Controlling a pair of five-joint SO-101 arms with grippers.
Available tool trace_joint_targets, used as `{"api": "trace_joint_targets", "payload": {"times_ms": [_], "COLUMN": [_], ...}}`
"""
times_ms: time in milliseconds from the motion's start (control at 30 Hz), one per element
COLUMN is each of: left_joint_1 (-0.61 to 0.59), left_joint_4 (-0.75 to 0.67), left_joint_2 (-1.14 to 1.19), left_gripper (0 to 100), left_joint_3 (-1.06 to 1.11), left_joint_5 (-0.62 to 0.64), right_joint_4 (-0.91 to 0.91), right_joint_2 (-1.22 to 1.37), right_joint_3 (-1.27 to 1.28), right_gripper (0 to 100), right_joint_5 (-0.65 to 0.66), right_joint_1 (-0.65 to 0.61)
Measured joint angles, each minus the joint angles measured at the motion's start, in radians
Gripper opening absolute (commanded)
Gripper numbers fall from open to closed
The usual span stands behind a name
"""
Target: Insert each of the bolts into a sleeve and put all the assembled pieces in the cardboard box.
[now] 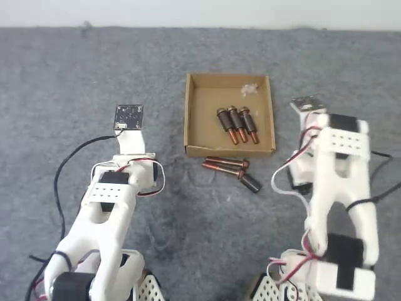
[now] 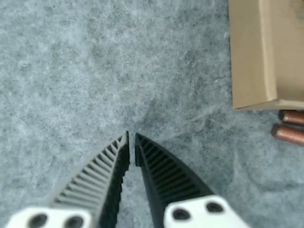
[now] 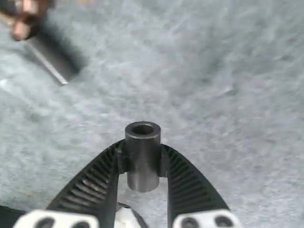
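My right gripper (image 3: 142, 149) is clamped on a dark sleeve (image 3: 142, 166), pinched at the fingertips. Its long axis runs crosswise to my squeeze. One open end is turned up toward my wrist camera and the other end is hidden behind its own body. Beyond those tips is a blurred coppery shape with a dark patch beside it, cut off at the edge; I cannot tell what it is.

My left gripper (image 2: 131, 137) holds nothing, its jaws narrowed to a thin slit above the grey felt. Ahead of it, toward my other arm, is the cardboard box (image 1: 191, 119). Inside lie three assembled pieces (image 1: 238, 125) side by side, dark ends to the far wall. Two bare bolts (image 1: 224, 164) lie just outside, parallel to the near wall, and a loose sleeve (image 1: 250, 182) lies tilted beside their ends.
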Motion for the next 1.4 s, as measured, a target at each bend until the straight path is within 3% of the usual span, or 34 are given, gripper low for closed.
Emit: {"api": "trace_joint_targets", "payload": {"times_ms": [133, 300, 467, 867, 1000, 1233, 1400], "left_joint_1": [0.0, 0.0, 0.0, 0.0, 0.0, 0.0, 0.0], "left_joint_4": [0.0, 0.0, 0.0, 0.0, 0.0, -0.017, -0.026], "left_joint_2": [0.0, 0.0, 0.0, 0.0, 0.0, 0.0, 0.0], "left_gripper": [2, 2, 2, 2, 2, 2, 2], "left_joint_3": [0.0, 0.0, 0.0, 0.0, 0.0, 0.0, 0.0], "left_joint_5": [0.0, 0.0, 0.0, 0.0, 0.0, 0.0, 0.0], "right_joint_4": [-0.038, -0.255, -0.486, -0.822, -1.053, -1.649, -1.975], "right_joint_2": [-0.063, -0.087, -0.087, -0.087, -0.087, -0.087, -0.087], "right_joint_3": [0.064, 0.15, 0.199, 0.212, 0.336, 0.575, 0.637], "right_gripper": [0.9, 0.9, 0.9, 0.7, 0.7, 0.7, 0.7], "right_joint_5": [-0.095, -0.183, -0.195, -0.198, -0.198, -0.198, -0.198], "right_joint_1": [-0.123, -0.247, -0.321, -0.408, -0.407, -0.417, -0.416]}}
